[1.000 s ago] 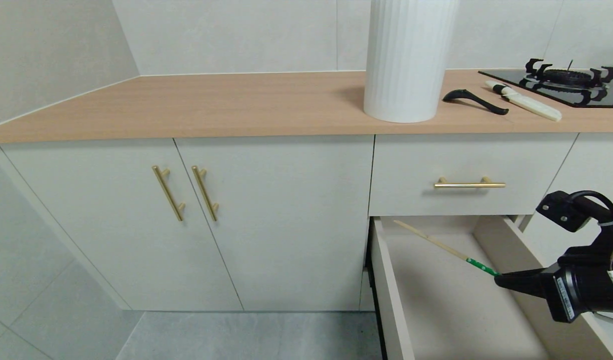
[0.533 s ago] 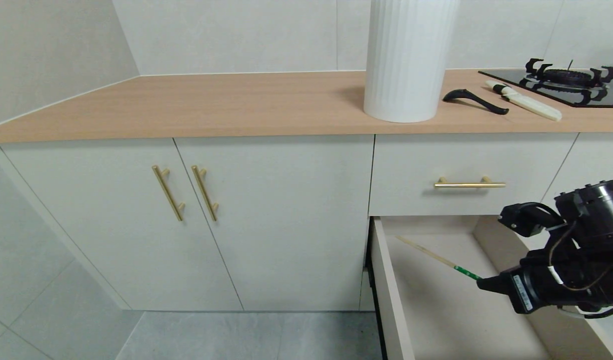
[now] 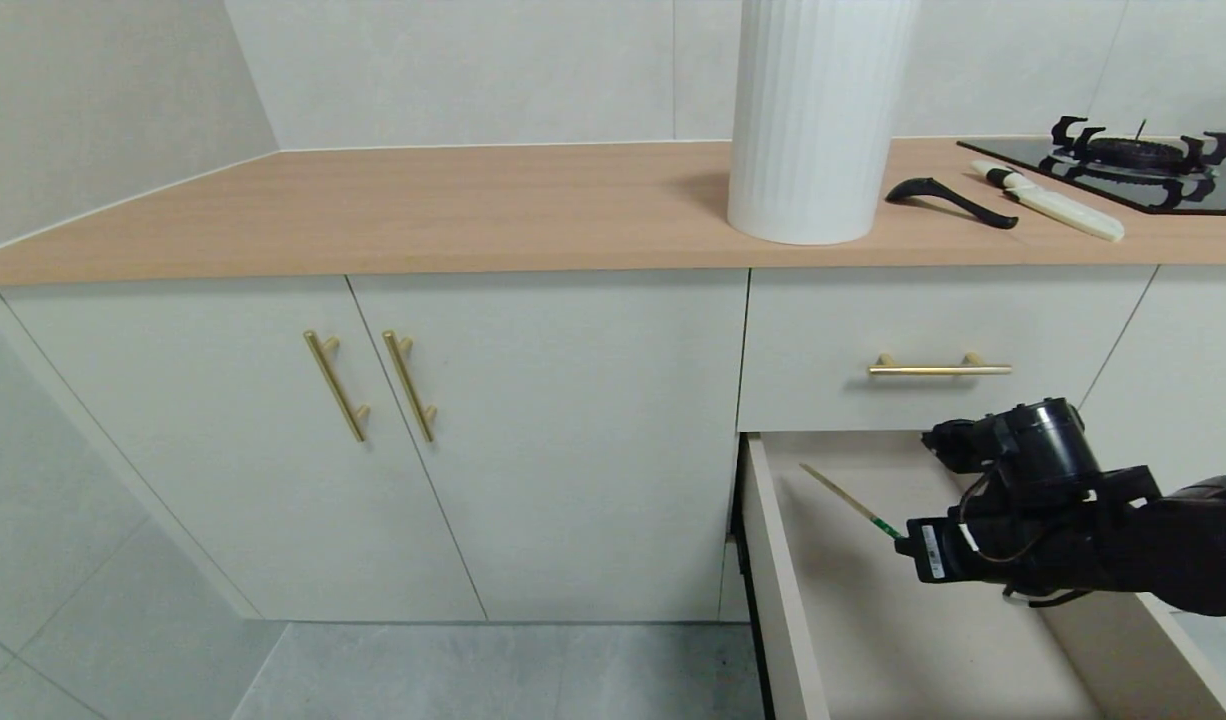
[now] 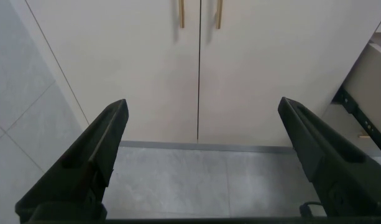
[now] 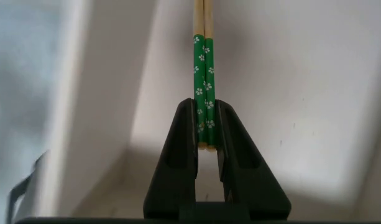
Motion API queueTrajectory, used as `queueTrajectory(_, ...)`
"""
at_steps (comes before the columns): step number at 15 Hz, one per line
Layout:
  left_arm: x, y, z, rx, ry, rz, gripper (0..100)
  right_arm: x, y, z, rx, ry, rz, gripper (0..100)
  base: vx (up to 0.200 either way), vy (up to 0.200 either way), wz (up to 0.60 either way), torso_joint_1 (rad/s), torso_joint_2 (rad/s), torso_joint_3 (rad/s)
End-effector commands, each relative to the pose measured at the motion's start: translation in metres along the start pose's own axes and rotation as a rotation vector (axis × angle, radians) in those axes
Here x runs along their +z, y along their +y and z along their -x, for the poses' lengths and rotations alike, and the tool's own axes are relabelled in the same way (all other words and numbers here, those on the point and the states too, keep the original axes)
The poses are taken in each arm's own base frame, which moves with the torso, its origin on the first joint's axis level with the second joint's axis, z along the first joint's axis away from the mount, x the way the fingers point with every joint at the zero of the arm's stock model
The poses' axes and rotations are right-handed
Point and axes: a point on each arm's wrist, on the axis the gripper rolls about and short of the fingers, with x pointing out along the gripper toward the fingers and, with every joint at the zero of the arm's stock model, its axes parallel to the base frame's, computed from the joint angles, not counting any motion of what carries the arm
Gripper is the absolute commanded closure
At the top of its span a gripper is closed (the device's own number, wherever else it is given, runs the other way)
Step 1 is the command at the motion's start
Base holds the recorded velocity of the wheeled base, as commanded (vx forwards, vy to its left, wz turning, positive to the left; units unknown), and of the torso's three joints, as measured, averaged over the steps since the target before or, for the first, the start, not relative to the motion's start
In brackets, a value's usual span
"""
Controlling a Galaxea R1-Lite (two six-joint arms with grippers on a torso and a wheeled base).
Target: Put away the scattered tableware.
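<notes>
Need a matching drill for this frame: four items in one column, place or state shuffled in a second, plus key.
Column one:
1. chopsticks
2. knife
3. left end effector
4. lower drawer

Column two:
A. jaws apart, nothing gripped
B. pulled out
C. lying on the countertop beside the hob
D. clamped in the right end effector

Pairs: 1-D, 2-C, 3-A, 4-B

Wood countertop (image 3: 423,210), pale cabinets (image 3: 533,440) (brass handles (image 3: 336,386)), probably tiled floor (image 3: 473,670).
</notes>
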Motion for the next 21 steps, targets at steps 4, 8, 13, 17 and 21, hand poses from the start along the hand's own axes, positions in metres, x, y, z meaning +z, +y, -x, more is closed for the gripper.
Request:
queueTrajectory(4,0.000,0.000,0.000,0.000,0.000,0.000,0,-0.031,0.001,-0.059,-0.058,0.092,-0.014,100,0.000,0.000,0.00,0.000,0.00,0.000)
queueTrajectory(8,0.000,0.000,0.000,0.000,0.000,0.000,0,-0.056,0.009,-0.080,-0.079,0.189,0.026,100,0.000,0.000,0.00,0.000,0.00,0.000)
queueTrajectory(13,0.000,0.000,0.000,0.000,0.000,0.000,0,-0.074,0.009,-0.102,-0.161,0.196,0.049,100,0.000,0.000,0.00,0.000,0.00,0.000)
queueTrajectory(17,0.000,0.000,0.000,0.000,0.000,0.000,0,-0.073,0.009,-0.103,-0.161,0.190,0.047,100,0.000,0.000,0.00,0.000,0.00,0.000)
queueTrajectory(21,0.000,0.000,0.000,0.000,0.000,0.000,0,-0.073,0.009,-0.103,-0.163,0.188,0.047,100,0.000,0.000,0.00,0.000,0.00,0.000)
